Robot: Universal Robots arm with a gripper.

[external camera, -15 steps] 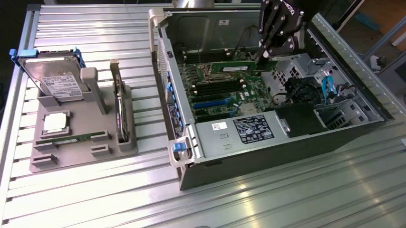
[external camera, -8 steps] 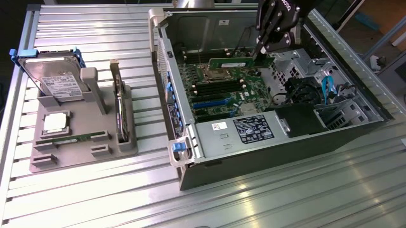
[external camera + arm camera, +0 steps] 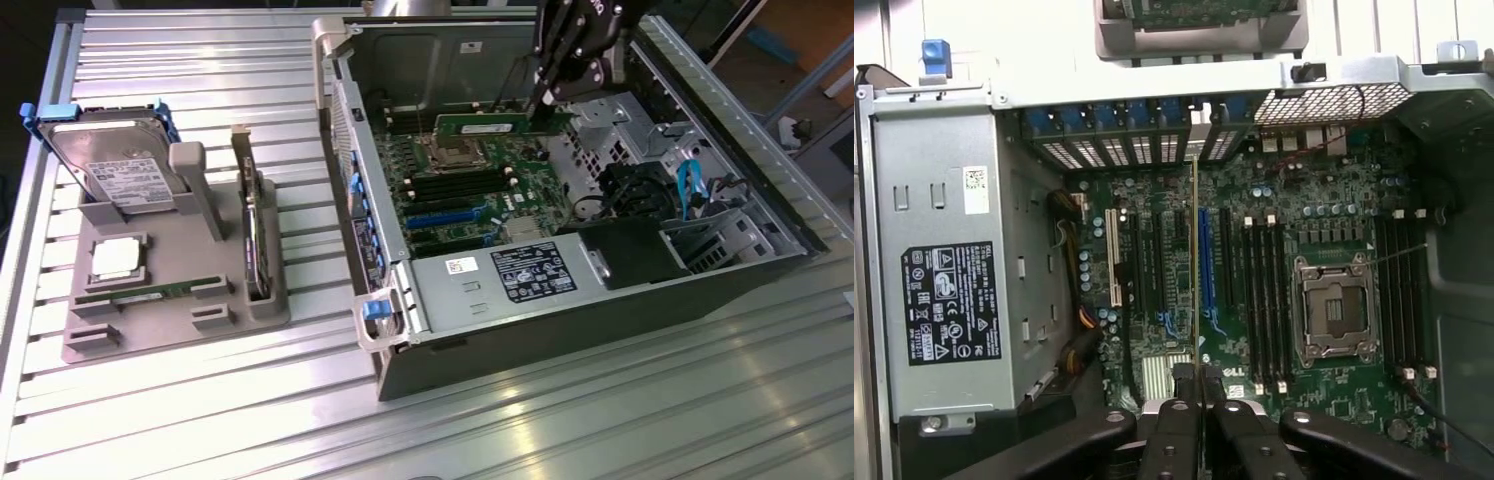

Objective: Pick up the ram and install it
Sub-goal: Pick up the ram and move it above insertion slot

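The gripper (image 3: 542, 112) had its fingers pinched almost shut on one end of the ram (image 3: 481, 127). It held the green stick on edge and roughly level above the motherboard, inside the open computer case (image 3: 534, 340). In the wrist view the ram (image 3: 1196, 270) appeared edge-on as a thin line running out from the gripper (image 3: 1197, 385). That line lay just beside the blue expansion slot (image 3: 1206, 260), apart from the black memory slots (image 3: 1264, 300) that flank the CPU socket (image 3: 1337, 310).

Doing this step well seemed to depend on alignment. The stick's long edge had to sit parallel to one memory slot and directly over it, upright rather than leaning, with the slot's end latches clear. A grip at one end risked tilting the stick, so an even, straight descent looked wiser than a hurried push.
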